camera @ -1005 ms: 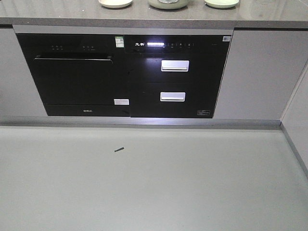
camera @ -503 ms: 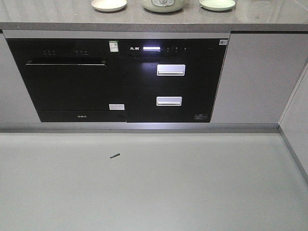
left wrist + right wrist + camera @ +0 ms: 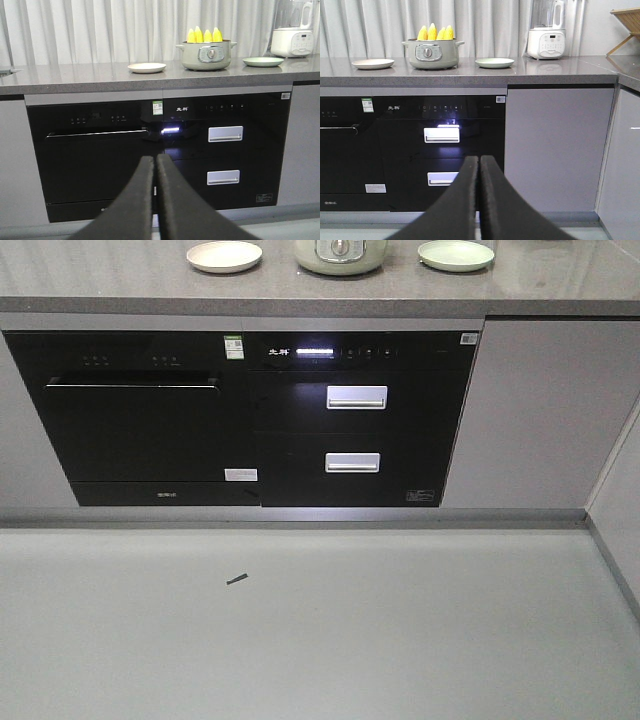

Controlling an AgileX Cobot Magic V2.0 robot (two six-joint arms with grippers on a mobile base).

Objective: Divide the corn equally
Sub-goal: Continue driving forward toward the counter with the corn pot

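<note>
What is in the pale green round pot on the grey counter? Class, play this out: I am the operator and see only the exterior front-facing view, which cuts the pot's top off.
Observer: Four bright-yellow corn cobs stand upright in the pale green round pot, pointed tips up.
Operator: What lies further right along the counter, past the light green plate?
Observer: A white blender with a clear jug stands there, in front of white curtains.
Operator: How are the grippers?
Observer: The left gripper and the right gripper are both shut and hold nothing.
</note>
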